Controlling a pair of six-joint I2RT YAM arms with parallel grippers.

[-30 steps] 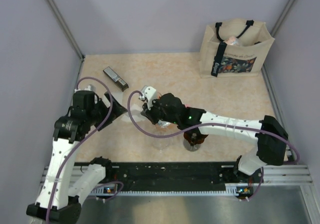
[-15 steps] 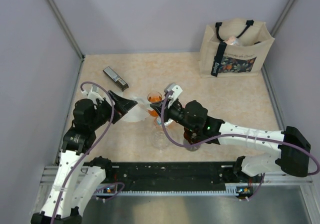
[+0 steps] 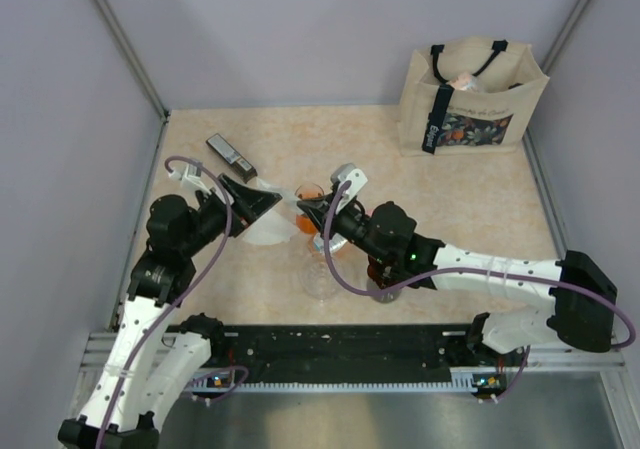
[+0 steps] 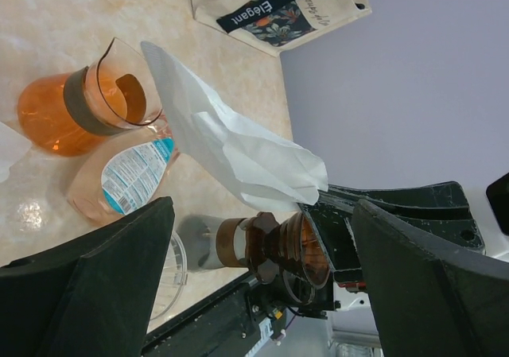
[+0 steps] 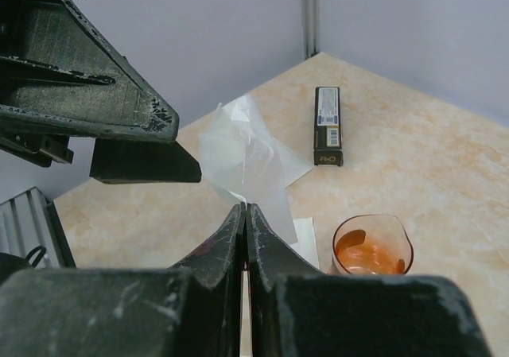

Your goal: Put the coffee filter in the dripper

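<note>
Since a second ago your right arm has risen a little and the left arm has come in toward the centre, so both now meet at the coffee filter [image 5: 242, 157].

Your right gripper [image 5: 245, 211] is clenched on the filter's lower edge. The paper stands up from the fingers, creased and half opened, off the table. Your left gripper [image 3: 255, 201] is spread wide just left of the filter and grasps nothing, as far as its wrist view shows.

The dripper [image 4: 296, 250] stands well near of the filter, partly under your right forearm and just right of the clear glass cup [image 3: 320, 279]. To do this step well, I judge you need to lift first, then swing the wrist back over the dripper's rim – the forearm covers it at present. Lower the filter pointed end first and let go only once the paper sits against the cone. It is limp, so move slowly. Keep clear of the glass of orange liquid [image 5: 370, 250], which stands just beside your right gripper.

The table [image 3: 470, 199] is pale, marbled beige. Plain lavender walls close it in on three sides – a tote bag [image 3: 470, 94] stands far right and a small dark box [image 3: 230, 156] lies far left.
</note>
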